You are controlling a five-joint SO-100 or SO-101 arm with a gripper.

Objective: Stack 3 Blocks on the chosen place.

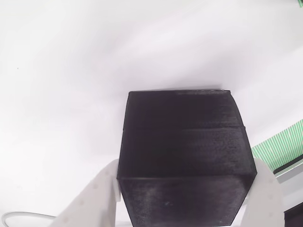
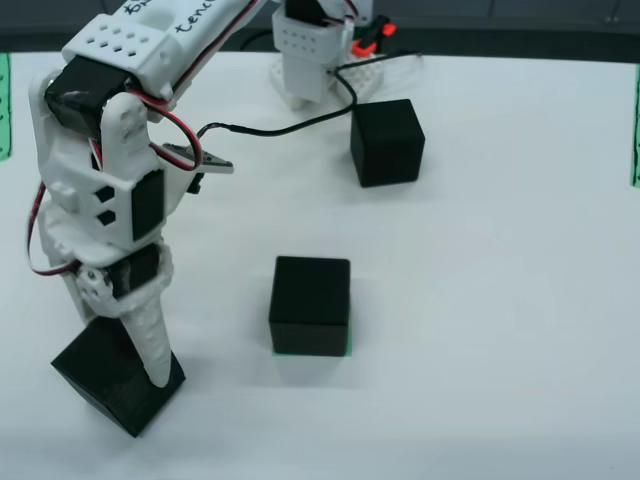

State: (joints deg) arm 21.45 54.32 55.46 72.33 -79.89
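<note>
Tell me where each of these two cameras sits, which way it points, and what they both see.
View that rides on the hand: looks down past two white fingers at a black cube between them, white table below, a green-striped patch at right.
View from the front: fixed, raised, facing the arm's base across the table; shows the white arm, its hand on the near-left cube, a cube on a green patch, a third cube farther back.
Shared: the gripped cube, the hand, the table.

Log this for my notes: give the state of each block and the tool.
Tool: shut on the gripped block.
Gripped block: held between the fingers, turned askew.
Centre block: sitting on a green patch.
Far block: loose on the table.
</note>
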